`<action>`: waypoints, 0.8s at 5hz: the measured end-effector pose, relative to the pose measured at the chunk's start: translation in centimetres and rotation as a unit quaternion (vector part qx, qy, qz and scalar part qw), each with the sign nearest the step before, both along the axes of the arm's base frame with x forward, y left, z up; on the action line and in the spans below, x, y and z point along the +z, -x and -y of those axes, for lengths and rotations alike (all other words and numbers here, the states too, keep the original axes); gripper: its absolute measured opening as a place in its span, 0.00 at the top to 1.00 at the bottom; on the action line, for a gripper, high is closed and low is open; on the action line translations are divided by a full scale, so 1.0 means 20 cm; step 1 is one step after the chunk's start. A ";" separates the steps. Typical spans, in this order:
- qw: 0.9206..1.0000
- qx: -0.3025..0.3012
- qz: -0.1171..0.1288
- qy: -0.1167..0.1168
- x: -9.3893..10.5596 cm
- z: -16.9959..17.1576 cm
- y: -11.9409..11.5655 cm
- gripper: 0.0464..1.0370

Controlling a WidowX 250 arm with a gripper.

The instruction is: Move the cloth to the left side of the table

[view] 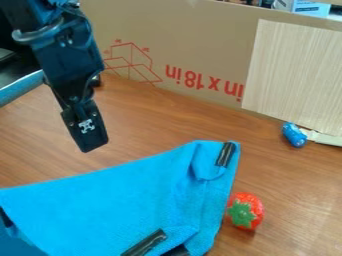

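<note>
Camera view: the claw (93,144) hangs over the bench (163,122)!
Blue cloth (113,205) sprawls across the lower left, red strawberry (246,211) just beside it; claw open or closed, I can't tell.

It looks like a makeshift robotics lab, judging by the black robot arm (65,55) in front of the cardboard panel (180,42), the wood-grain surface (153,120) below the panel, the wood-patterned sheet (294,75) against it and the box (311,8) behind it.
</note>
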State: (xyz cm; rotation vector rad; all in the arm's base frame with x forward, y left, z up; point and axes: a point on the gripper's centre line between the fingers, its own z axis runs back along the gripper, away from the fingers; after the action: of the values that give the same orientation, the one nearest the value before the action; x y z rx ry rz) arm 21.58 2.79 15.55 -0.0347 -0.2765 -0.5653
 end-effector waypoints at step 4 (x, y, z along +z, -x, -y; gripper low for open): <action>0.999 -0.021 -0.010 -0.042 -0.39 -0.12 0.06 0.04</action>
State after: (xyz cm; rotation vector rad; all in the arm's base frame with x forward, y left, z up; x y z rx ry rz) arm 20.42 5.22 7.80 0.0345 -0.2335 -0.6174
